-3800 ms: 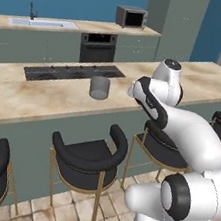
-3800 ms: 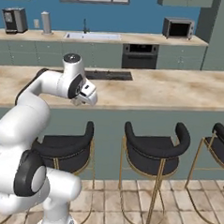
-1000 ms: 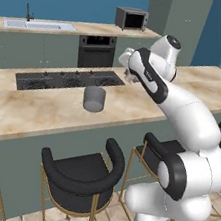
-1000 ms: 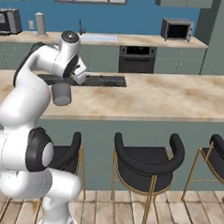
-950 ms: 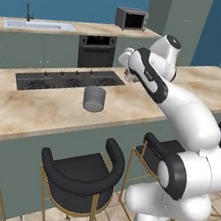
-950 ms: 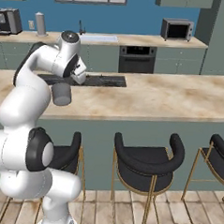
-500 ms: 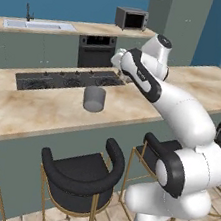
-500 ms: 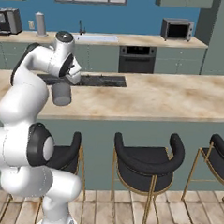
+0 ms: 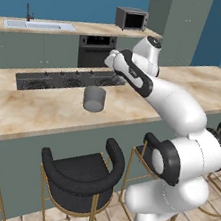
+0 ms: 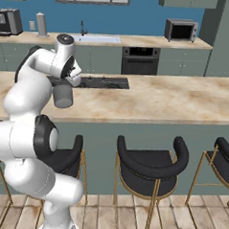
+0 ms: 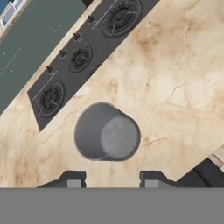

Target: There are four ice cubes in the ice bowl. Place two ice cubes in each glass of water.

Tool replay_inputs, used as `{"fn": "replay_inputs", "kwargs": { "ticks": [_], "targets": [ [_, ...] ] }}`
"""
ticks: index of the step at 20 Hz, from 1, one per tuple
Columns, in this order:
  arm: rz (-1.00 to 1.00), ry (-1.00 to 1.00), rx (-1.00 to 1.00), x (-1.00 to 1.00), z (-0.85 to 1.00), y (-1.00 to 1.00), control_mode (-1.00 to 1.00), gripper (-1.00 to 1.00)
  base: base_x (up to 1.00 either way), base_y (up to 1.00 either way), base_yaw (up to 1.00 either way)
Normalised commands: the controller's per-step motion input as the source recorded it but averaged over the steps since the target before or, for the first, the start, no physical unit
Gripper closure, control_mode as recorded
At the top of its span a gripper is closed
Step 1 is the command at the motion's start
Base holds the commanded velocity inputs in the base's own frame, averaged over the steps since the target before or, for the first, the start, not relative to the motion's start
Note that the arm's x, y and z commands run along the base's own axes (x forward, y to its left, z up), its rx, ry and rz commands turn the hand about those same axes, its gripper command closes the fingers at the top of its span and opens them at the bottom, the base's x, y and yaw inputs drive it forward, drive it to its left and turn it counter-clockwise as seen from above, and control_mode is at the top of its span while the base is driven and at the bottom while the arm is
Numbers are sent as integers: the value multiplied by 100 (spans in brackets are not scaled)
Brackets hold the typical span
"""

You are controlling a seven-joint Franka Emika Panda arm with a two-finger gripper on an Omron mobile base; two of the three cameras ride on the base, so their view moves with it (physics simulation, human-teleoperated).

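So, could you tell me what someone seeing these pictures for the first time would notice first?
Most likely the big white arm, which reaches from the stools' side over the marble island counter. Next comes the single grey glass standing on that counter just in front of the black cooktop. In the hand view the glass lies right below the camera, with the gripper poised above its near side, jaws apart and holding nothing.

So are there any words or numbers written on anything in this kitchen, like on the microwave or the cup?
None can be read. The grey glass is plain, and so is the cooktop. The microwave and the coffee machine are too small and blurred to show any writing.
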Motion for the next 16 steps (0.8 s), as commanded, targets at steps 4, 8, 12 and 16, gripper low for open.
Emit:
{"fn": "replay_inputs", "kwargs": {
  "ticks": [4,8,12,16],
  "targets": [
    [1,8,-5,18,-17,14,-100,100,0,0,0],
    [3,1,-13,0,-22,35,-100,100,0,0,0],
    [0,1,-5,0,-7,11,-100,100,0,0,0],
    [5,0,-1,11,-14,0,-100,100,0,0,0]
  ]
}}
